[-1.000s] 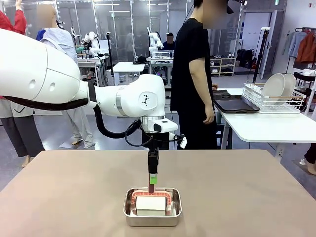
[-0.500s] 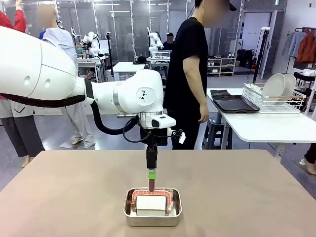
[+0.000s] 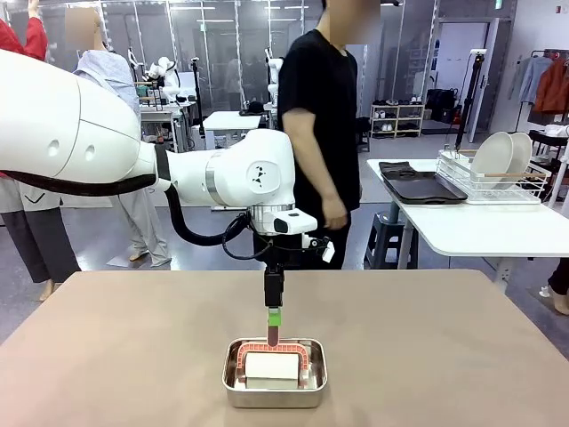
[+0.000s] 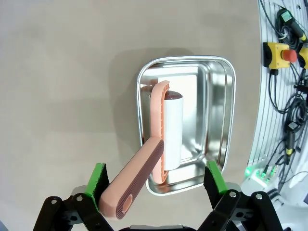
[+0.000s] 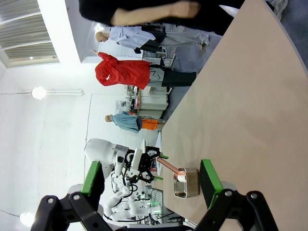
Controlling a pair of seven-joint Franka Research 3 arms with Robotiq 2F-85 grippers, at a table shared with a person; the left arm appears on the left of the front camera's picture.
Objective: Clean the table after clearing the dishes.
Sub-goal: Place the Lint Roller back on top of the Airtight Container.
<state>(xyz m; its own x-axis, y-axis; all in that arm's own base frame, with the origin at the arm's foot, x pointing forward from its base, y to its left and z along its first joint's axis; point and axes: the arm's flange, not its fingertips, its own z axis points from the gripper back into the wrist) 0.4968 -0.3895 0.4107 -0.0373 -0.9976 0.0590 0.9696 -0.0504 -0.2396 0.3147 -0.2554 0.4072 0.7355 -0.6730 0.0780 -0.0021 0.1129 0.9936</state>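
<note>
Sitting nearest on the table: a small steel pan [image 3: 275, 373] rests on the beige table [image 3: 107, 356], close to the robot's edge and about midway across.
Pan contents: a lint roller [image 3: 271, 365] with a white roll and a salmon-pink frame lies inside; in the left wrist view the roll [image 4: 173, 130] lies along the pan's length and the pink handle [image 4: 132, 180] slants out over the pan's rim toward the camera.
Left gripper: the left gripper [image 3: 273, 336] points straight down just above the pan, at the roller's handle.
Left fingers: the green pads [image 4: 97, 178] stand wide apart, one on each side of the handle end; the handle lies between them, close to one pad and well clear of the other, so nothing is clamped.
Left arm: the white arm [image 3: 133, 160] comes in from the left side of the front view and bends down over the middle of the table.
Right gripper: the right gripper [image 5: 151, 180] has its green fingers [image 5: 91, 178] spread wide with nothing between them, looking along the table top toward the pan far off.
Person: a person in a black shirt [image 3: 316, 116] stands beyond the far edge of the table, one hand [image 3: 335, 213] hanging at the side.
Dishes: white plates [image 3: 498, 153] stand upright in a white rack [image 3: 489, 182] on the smaller white table [image 3: 480, 227] at the far right, with dark trays [image 3: 418, 185] lying flat just beside the rack.
</note>
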